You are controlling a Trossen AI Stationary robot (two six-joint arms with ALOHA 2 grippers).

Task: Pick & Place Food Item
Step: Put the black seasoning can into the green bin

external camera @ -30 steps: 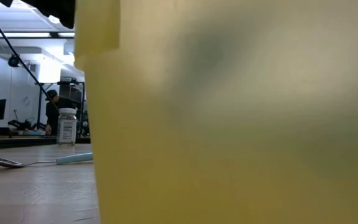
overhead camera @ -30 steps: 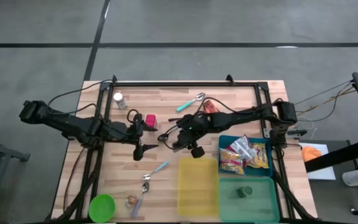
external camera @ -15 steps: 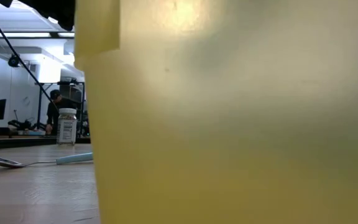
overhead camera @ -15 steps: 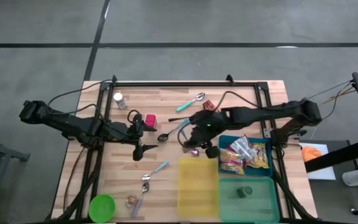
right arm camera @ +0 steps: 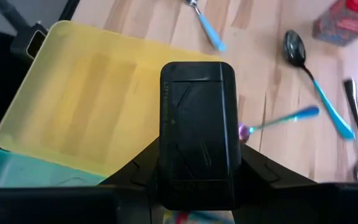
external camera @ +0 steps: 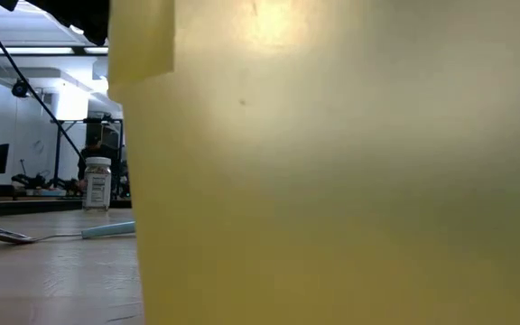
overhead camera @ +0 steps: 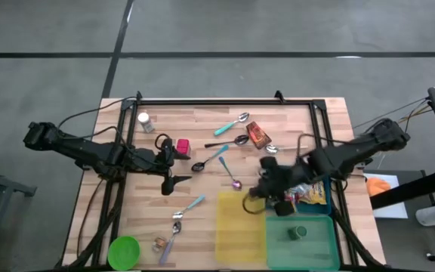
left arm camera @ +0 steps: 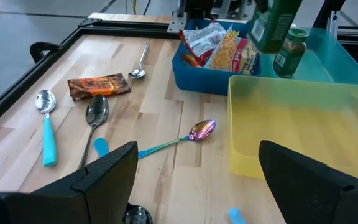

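Right arm (overhead camera: 338,157), jaws pinching a dark green rectangular box (right arm camera: 197,134), holds it raised over the yellow plastic tray's (overhead camera: 232,227) edge, likely to clear the walls; left arm (overhead camera: 89,151) waits near the table's left edge, jaws spread.

— What sits lower right in the high view?

— Three bins: one bin (overhead camera: 239,221) at lower centre, a second (overhead camera: 322,178) to its upper right holding snack packets (overhead camera: 317,193), a third (overhead camera: 317,240) below that holding a small jar (overhead camera: 300,232).

— And on the table (overhead camera: 210,121)?

— Spoons (overhead camera: 232,124) and a bar (overhead camera: 257,134) at centre, a jar (overhead camera: 144,121) upper left, a bowl (overhead camera: 124,251) lower left.
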